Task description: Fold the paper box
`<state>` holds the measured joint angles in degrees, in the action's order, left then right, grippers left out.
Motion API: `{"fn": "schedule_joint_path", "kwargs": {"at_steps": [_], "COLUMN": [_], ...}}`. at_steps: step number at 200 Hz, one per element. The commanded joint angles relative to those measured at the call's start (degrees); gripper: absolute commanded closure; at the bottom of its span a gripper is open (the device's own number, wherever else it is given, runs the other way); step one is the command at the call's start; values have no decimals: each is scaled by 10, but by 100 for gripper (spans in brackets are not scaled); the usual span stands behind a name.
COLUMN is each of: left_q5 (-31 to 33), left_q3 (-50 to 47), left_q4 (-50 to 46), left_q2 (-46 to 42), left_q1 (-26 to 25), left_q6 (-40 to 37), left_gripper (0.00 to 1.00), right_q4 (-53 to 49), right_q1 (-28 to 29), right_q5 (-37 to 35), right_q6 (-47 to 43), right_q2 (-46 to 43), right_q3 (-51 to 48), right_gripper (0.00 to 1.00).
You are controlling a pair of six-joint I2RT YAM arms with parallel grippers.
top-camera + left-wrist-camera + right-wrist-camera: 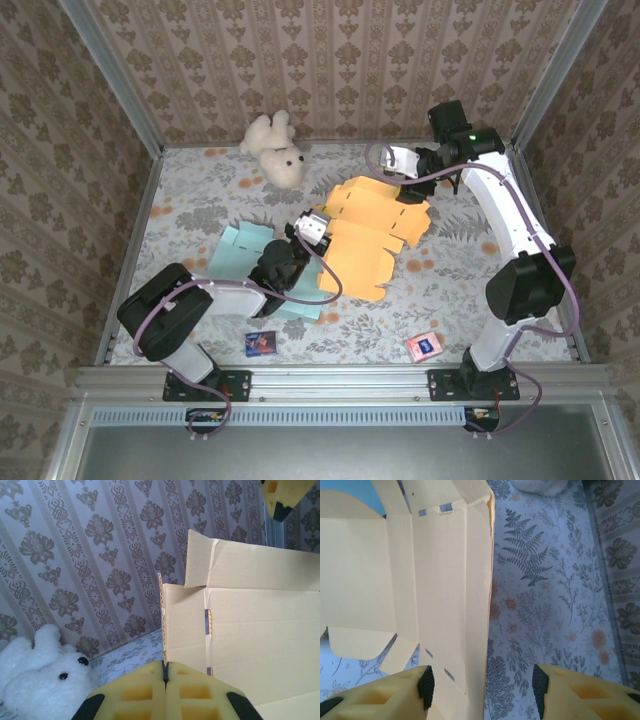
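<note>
The paper box (370, 235) is an orange-yellow die-cut sheet held up over the middle of the table. My left gripper (310, 228) is at its left edge. In the left wrist view the left gripper (165, 672) is shut on the thin edge of a raised flap of the box (250, 630). My right gripper (400, 165) hovers at the box's far right edge. In the right wrist view the right gripper (482, 687) is open, and the box's (440, 580) raised side panel stands between the fingers without touching either pad.
A light blue sheet (245, 255) lies under the left arm. A white teddy bear (275, 148) sits at the back left. Two small cards (260, 343) (424, 345) lie near the front edge. Patterned walls close in the table on three sides.
</note>
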<state>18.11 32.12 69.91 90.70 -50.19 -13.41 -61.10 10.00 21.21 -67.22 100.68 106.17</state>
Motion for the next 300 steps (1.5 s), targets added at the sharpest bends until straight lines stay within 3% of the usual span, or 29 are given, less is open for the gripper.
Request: {"fn": "schedule_joint_path", "kwargs": {"at_steps": [1,30,143,300], "left_q5": [10,13,19,20], "left_q3": [9,10,11,15], "left_q4": [29,29,32,34], "left_q2": [6,5,4,8], "left_q1": [-7,-9,-13,-19], "left_q6": [-17,-19,-27,-31], "left_gripper": [100,100,100,100], "right_q4": [-21,-13,3,5], "right_q1": [-1,-5,-24,-24], "right_q5": [-5,3,18,13], "right_q6": [-18,-17,-20,-27], "right_q2": [17,20,16,16], "right_q3": [1,-14,-58,-70], "right_gripper": [45,52,54,68]}}
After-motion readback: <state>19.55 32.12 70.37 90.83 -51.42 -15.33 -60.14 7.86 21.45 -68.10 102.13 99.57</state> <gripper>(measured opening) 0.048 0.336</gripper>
